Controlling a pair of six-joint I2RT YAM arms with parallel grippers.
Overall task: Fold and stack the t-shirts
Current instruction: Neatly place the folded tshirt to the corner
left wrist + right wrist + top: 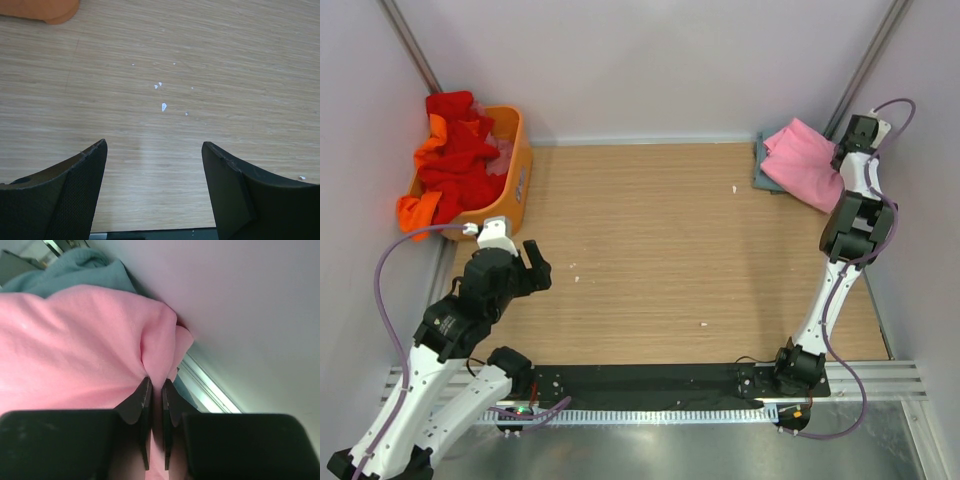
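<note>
The job looks about half done. In the far right corner of the counter (660, 240) there is a small pile. The pink t-shirt (803, 165) lies on top of the grey-blue t-shirt (761, 172), and only an edge of the grey-blue one peeks out from under it. Both seem to be folded, though the pink one looks a bit lumpy and hangs over toward the wall.

The right fingers (146, 395) are pressed close together. They are pinching a fold of the pink t-shirt between them. The cloth bunches up into a little ridge just where the tips meet. So this t-shirt may need a bit more tidying before it is let go.

The left fingers (535, 265) are spread wide and hold nothing. They hang over bare wood near the basket (520, 170), with a few tiny white crumbs on the counter below them.

The basket sits in the far left corner. It holds a red t-shirt (460, 150) heaped in a loose bundle, and an orange t-shirt (420, 210) spilling over its near side. None of these is folded. They each need to be taken out, laid flat, folded and put on the pile.
</note>
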